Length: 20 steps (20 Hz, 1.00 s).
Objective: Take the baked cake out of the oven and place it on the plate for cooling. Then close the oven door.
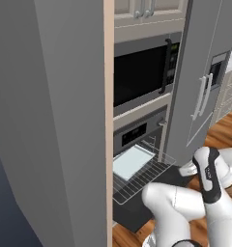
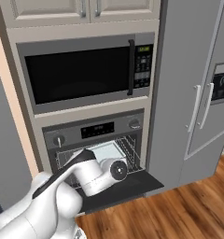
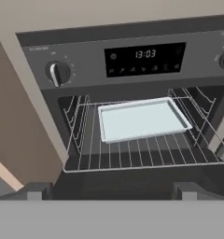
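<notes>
From the hand view I have the oven [image 3: 132, 70] open ahead, its wire rack [image 3: 142, 151] pulled out over the lowered oven door [image 2: 132, 186], and a pale rectangular baking tray [image 3: 142, 119] sits on the rack just above frame centre, its long axis running left to right; I can't make out a cake on it. My claw [image 3: 112, 190] sits at the bottom of the frame, fingers spread wide and holding nothing, so the tray lies straight ahead and slightly up. Microwave [image 2: 86, 74] above, tall fridge [image 2: 193, 93] at right, wood floor [image 2: 179, 214] below.
</notes>
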Motion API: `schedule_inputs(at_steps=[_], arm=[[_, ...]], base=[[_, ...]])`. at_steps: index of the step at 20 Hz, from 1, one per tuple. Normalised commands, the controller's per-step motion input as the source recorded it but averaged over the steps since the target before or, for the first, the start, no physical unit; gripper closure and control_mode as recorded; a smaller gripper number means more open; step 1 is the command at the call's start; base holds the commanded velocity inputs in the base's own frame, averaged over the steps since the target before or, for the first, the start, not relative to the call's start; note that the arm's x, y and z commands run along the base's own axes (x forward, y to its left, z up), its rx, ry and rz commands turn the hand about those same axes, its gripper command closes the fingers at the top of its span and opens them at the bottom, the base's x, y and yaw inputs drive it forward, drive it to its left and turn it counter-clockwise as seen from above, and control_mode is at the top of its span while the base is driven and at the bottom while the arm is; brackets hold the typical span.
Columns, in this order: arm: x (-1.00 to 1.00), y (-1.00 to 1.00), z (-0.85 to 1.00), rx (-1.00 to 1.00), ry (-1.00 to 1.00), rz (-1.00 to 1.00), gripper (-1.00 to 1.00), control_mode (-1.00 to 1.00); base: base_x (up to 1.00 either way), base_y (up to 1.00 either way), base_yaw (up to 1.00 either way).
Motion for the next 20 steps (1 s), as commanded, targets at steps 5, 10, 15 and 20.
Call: schedule_inputs(at_steps=[5, 10, 15, 20], arm=[[0.15, 0.53, -0.48, -0.07, -0.02, 0.0, -1.0, -1.0], [0.02, 0.43, -0.54, -0.06, -0.02, 0.0, -1.0, -1.0], [0.05, 0.47, -0.32, -0.01, -0.03, 0.0, -1.0, -1.0], [0.15, 0.27, -0.26, -0.01, -0.03, -0.04, -1.0, -1.0]], base=[[0.0, 0.0, 0.0], [0.0, 0.0, 0.0], [0.0, 0.0, 0.0], [0.0, 0.0, 0.0]])
